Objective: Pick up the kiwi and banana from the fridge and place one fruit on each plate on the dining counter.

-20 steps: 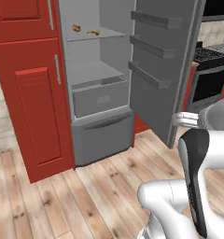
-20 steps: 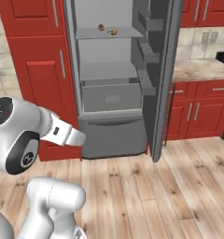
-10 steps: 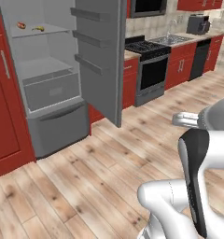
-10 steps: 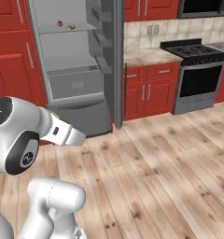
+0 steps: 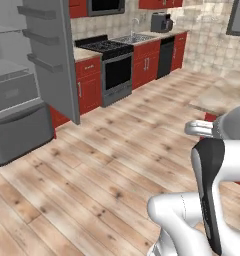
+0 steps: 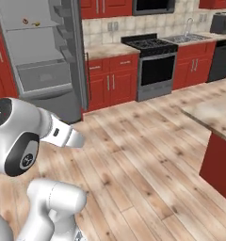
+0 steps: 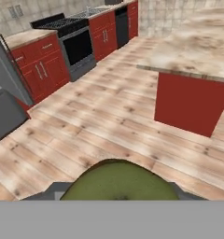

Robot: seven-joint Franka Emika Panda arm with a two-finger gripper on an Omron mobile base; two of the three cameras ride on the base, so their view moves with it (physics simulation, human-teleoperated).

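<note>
The olive-green kiwi (image 7: pixel 119 181) bulges up at the bottom of the hand view, held between my gripper's (image 7: pixel 118 194) two fingers, which is shut on it. The grey fridge (image 6: pixel 39 61) stands open at the left, its door (image 5: pixel 52 55) swung out. On its upper shelf lies the small yellow banana (image 6: pixel 36 23) beside a red food item (image 6: pixel 24 20). The dining counter (image 7: pixel 193 51) with its marbled beige top and red base lies ahead to the right, and its corner (image 6: pixel 213 115) shows in the right base view. The plates are out of view.
A black stove (image 6: pixel 152 66) stands among red base cabinets (image 6: pixel 108 80) along the back wall, with a sink (image 5: pixel 132 37), a dishwasher (image 5: pixel 167 52) and a coffee machine further on. Wide bare wooden floor (image 5: pixel 117 165) lies between the fridge and the counter.
The whole picture has swung right as the base turned: the fridge slid to the left edge, and the stove, sink and dining counter came into view.
</note>
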